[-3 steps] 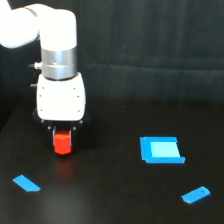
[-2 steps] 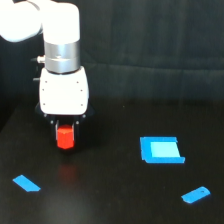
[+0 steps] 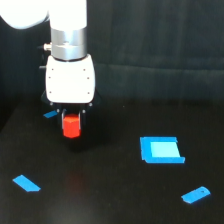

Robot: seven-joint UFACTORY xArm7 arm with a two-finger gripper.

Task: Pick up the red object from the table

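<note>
Jaws (image 3: 71,120) gripping red block (image 3: 71,126), lifting it off bench (image 3: 115,200). Next: prob. just raising it w/ grip holding firm.

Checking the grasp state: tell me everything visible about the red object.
The red object is a small, chunky red-orange block with faceted sides, matte like plastic. It sits upright between the dark fingers of the tool, which looks shut on it. A faint reddish glow on the table below suggests it is lifted; contact there cannot be confirmed.
</note>
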